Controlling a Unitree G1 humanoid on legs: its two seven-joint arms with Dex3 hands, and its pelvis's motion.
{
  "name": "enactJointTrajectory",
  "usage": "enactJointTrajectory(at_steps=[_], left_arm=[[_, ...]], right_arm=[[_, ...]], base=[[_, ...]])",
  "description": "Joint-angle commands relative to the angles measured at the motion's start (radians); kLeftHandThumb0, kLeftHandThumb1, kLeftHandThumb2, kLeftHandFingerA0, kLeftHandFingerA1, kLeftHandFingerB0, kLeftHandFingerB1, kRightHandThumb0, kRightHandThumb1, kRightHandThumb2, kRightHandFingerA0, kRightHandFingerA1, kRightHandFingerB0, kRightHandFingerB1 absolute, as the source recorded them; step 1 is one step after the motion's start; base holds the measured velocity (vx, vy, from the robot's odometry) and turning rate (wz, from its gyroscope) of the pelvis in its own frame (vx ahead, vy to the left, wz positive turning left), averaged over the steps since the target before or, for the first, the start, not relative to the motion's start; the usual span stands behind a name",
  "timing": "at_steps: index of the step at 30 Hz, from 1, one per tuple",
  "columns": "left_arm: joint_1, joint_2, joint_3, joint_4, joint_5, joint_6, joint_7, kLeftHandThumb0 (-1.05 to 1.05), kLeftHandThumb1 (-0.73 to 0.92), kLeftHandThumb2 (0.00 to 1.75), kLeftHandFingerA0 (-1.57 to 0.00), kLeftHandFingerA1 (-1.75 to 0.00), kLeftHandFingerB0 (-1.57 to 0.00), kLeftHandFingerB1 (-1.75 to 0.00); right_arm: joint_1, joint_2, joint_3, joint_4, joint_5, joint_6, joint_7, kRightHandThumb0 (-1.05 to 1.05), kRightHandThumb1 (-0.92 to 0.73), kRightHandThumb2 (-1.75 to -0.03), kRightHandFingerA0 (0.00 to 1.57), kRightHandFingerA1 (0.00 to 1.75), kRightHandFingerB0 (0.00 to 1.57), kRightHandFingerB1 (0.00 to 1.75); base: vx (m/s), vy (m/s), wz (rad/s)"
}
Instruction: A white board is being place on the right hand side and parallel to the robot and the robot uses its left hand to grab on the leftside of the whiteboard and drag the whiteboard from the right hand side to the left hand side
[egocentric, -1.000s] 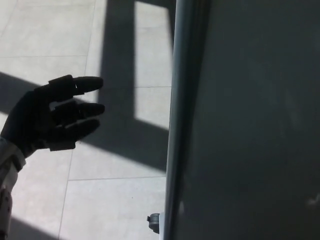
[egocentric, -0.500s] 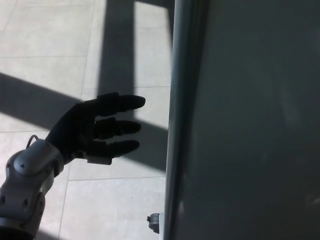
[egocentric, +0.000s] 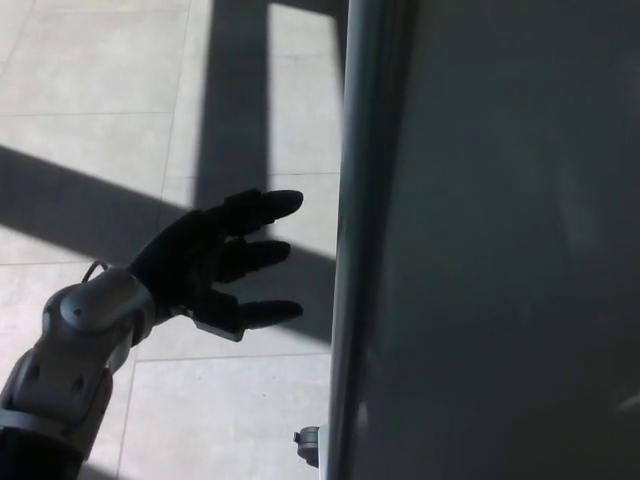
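Whiteboard (egocentric: 500, 250): fills right half of head view, upright, left frame edge (egocentric: 355, 250) running top to bottom, board face in shadow. Left hand (egocentric: 205, 265) out over tiled floor (egocentric: 90, 80), left of that edge, near but clear of it. Fingers (egocentric: 265, 205) spread wide, tips aimed at frame, holding nothing. Right hand not in view.

Step in hand, by judgement: reach and grab the left edge, no contact yet.

To do well:
- Close remaining gap straight toward frame, fingers kept apart until edge sits between thumb and the two fingers.
- Wrap around the frame rail, not the flat face; face gives no purchase.
- Grab at current height, roughly mid-edge, to limit twisting on the pull.
- Confirm firm closure before dragging left; pull slow and level.
- Mind caster (egocentric: 308, 443) at bottom: likely rolls, may swivel or snag on tile joints.
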Motion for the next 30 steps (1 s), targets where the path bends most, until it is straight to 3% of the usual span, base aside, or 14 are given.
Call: enactJointTrajectory(at_steps=[1,2,3,4,5,6,19,21,24,25,26,27,28,30], left_arm=[[-0.034,-0.011,-0.016,0.006,0.013,0.04,-0.021,-0.51,0.39,0.54,-0.1,-0.3,0.0,-0.23],[-0.035,-0.012,-0.018,0.006,0.016,0.041,-0.018,-0.51,0.39,0.54,-0.1,-0.3,0.0,-0.23],[-0.044,-0.02,-0.035,0.01,0.029,0.037,-0.017,-0.49,0.34,0.66,-0.07,-0.35,-0.03,-0.15],[-0.053,-0.03,-0.051,0.018,0.04,0.029,-0.017,-0.5,0.33,0.74,-0.02,-0.39,-0.01,-0.22],[-0.057,-0.034,-0.064,0.019,0.048,0.021,-0.017,-0.65,0.36,0.61,-0.09,-0.34,-0.04,-0.17],[-0.059,-0.037,-0.071,0.019,0.051,0.019,-0.015,-0.53,0.33,0.76,-0.02,-0.4,0.0,-0.24],[-0.103,-0.109,-0.113,0.024,0.051,0.054,-0.039,-0.56,0.35,0.68,-0.09,-0.4,-0.01,-0.13],[-0.113,-0.111,-0.159,0.02,0.114,0.052,-0.003,-0.6,0.39,0.75,-0.04,-0.39,-0.07,-0.11],[-0.116,-0.134,-0.168,0.052,0.113,0.055,0.015,-0.57,0.35,0.73,-0.04,-0.37,0.0,-0.15],[-0.123,-0.152,-0.171,0.073,0.116,0.043,0.025,-0.61,0.41,0.76,-0.01,-0.39,-0.08,-0.09],[-0.125,-0.167,-0.168,0.089,0.112,0.027,0.029,-0.62,0.44,0.55,-0.13,-0.33,0.0,-0.19],[-0.125,-0.171,-0.166,0.094,0.111,0.022,0.029,-0.62,0.44,0.55,-0.13,-0.33,0.0,-0.19],[-0.123,-0.186,-0.155,0.102,0.1,0.017,0.032,-0.59,0.37,0.68,-0.1,-0.41,-0.02,-0.13],[-0.137,-0.219,-0.153,0.129,0.102,0.012,0.052,-0.55,0.36,0.68,-0.14,-0.42,-0.03,-0.17]], right_arm=[[0.004,-0.01,0.002,-0.003,-0.001,-0.02,-0.009,-0.31,-0.87,-0.67,0.82,0.57,0.48,0.35],[0.004,-0.01,0.002,-0.003,-0.001,-0.021,-0.009,-0.31,-0.87,-0.67,0.82,0.57,0.48,0.35],[0.002,-0.008,-0.002,-0.003,0.006,-0.015,-0.004,-0.3,-0.87,-0.66,0.8,0.57,0.48,0.35],[0.001,-0.005,-0.004,-0.002,0.01,-0.017,0.002,-0.3,-0.87,-0.66,0.82,0.58,0.48,0.35],[0.001,-0.006,-0.002,-0.003,0.007,-0.017,0.0,-0.3,-0.86,-0.66,0.81,0.57,0.48,0.35],[0.001,-0.006,-0.001,-0.004,0.006,-0.016,-0.002,-0.3,-0.86,-0.66,0.81,0.57,0.47,0.35],[-0.041,-0.003,-0.01,0.001,0.016,-0.001,0.004,-0.29,-0.87,-0.66,0.82,0.59,0.53,0.36],[-0.032,-0.002,-0.016,0.003,0.022,-0.003,0.017,-0.3,-0.87,-0.66,0.83,0.57,0.52,0.36],[-0.019,-0.005,-0.008,0.002,0.011,-0.015,0.016,-0.29,-0.88,-0.66,0.83,0.57,0.51,0.36],[-0.017,-0.008,0.001,0.001,0.0,-0.017,0.005,-0.3,-0.88,-0.66,0.81,0.57,0.51,0.36],[-0.016,-0.008,0.007,0.0,-0.006,-0.018,-0.001,-0.31,-0.87,-0.67,0.81,0.57,0.52,0.36],[-0.016,-0.008,0.008,0.0,-0.007,-0.018,-0.002,-0.31,-0.87,-0.67,0.81,0.57,0.52,0.36],[-0.016,-0.006,0.012,-0.001,-0.008,-0.019,0.001,-0.3,-0.87,-0.66,0.81,0.57,0.51,0.36],[-0.016,-0.003,0.016,-0.003,-0.007,-0.023,0.007,-0.3,-0.87,-0.66,0.82,0.59,0.49,0.35]], base=[[0.0,0.0,0.0],[0.0,0.0,0.0],[0.0,0.0,0.0],[0.0,0.0,0.0],[0.0,0.0,0.0],[0.0,0.0,0.0],[0.0,0.0,0.0],[0.0,0.0,0.0],[0.0,0.0,0.0],[0.0,0.0,0.0],[0.0,0.0,0.0],[0.0,0.0,0.0],[0.0,0.0,0.0],[0.0,0.0,0.0]])
